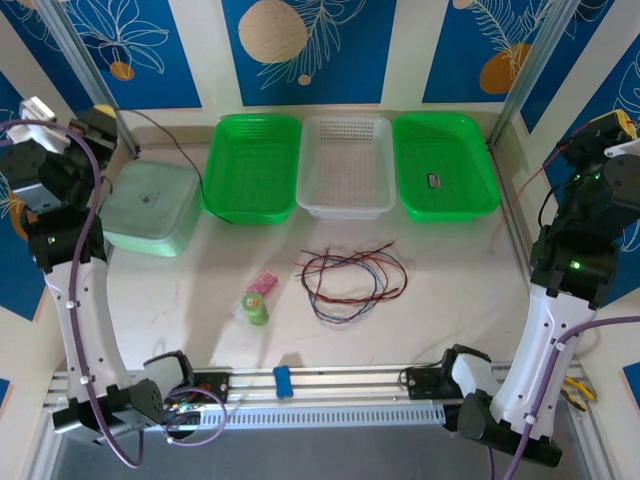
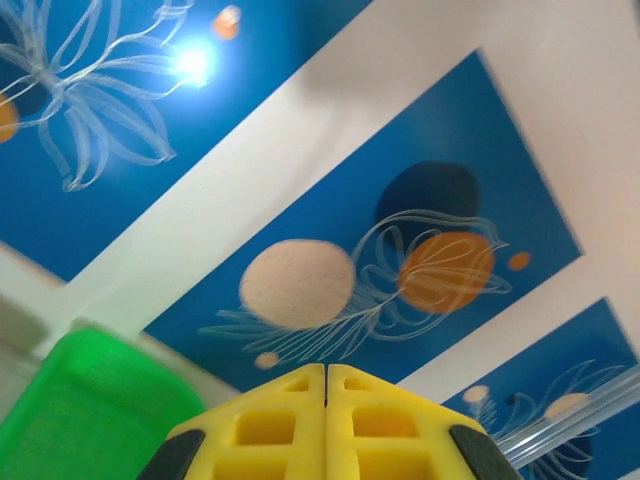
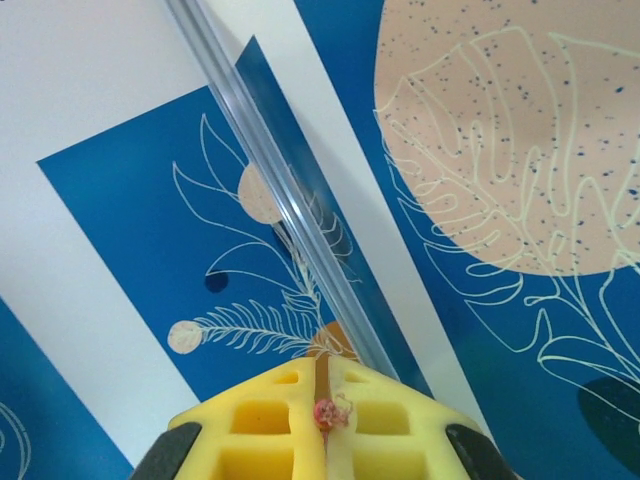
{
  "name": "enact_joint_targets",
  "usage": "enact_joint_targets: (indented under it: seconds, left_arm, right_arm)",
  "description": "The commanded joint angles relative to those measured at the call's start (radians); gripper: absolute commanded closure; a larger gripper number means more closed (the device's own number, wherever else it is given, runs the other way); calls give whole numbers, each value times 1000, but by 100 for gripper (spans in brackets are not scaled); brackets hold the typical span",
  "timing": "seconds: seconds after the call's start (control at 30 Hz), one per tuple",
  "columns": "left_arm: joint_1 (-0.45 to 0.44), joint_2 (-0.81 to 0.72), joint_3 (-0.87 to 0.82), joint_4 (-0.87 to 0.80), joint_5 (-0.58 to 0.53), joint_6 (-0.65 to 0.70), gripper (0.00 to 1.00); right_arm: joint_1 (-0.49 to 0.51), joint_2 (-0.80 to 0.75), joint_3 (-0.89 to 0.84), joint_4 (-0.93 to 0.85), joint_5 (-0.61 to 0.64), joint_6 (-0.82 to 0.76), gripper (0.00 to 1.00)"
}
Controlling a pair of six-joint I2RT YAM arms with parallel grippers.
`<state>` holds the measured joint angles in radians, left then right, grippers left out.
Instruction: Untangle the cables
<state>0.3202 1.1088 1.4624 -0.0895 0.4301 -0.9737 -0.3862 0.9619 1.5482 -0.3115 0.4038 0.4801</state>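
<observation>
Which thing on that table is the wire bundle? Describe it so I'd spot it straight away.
Find the white basket, middle of three along the far side. Just in front of it lie the cables on the tabletop. They are a loose tangle of thin red, black and blue strands, unlike the solid green roll and pink block to their left.

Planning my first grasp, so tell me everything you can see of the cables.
The cables are thin, flexible insulated wires in black, red and blue-grey, lying flat in one loose, overlapping bundle of oval loops. Several free ends stick out toward the far right. They rest on the pale table, in front of the white basket and apart from it. Only the table touches them.
</observation>
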Motion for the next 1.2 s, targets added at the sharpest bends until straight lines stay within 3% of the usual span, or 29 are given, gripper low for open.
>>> enact_joint_targets:
  seconds: [0.0,0.2,0.4,0.63,0.8,1.17]
  left_arm:
    - [-38,71,153,123,19,-43,100]
    - [-126,297,510,49,2,27,100]
    - [-213,425,626,7,-25,110,100]
    - [-344,532,562,-70,-129,332,100]
    - [-371,603,434,-51,-157,354,100]
    - [-434,793,327,-249,-285,491,100]
  right_arm:
    - [4,4,51,6,-49,28,100]
    - [6,23,101,-18,-117,88,100]
    - [17,36,147,-47,-177,104,100]
    - [50,69,237,-82,-222,92,100]
    - [75,87,309,-111,-237,70,100]
    - [115,172,440,-123,-242,51,100]
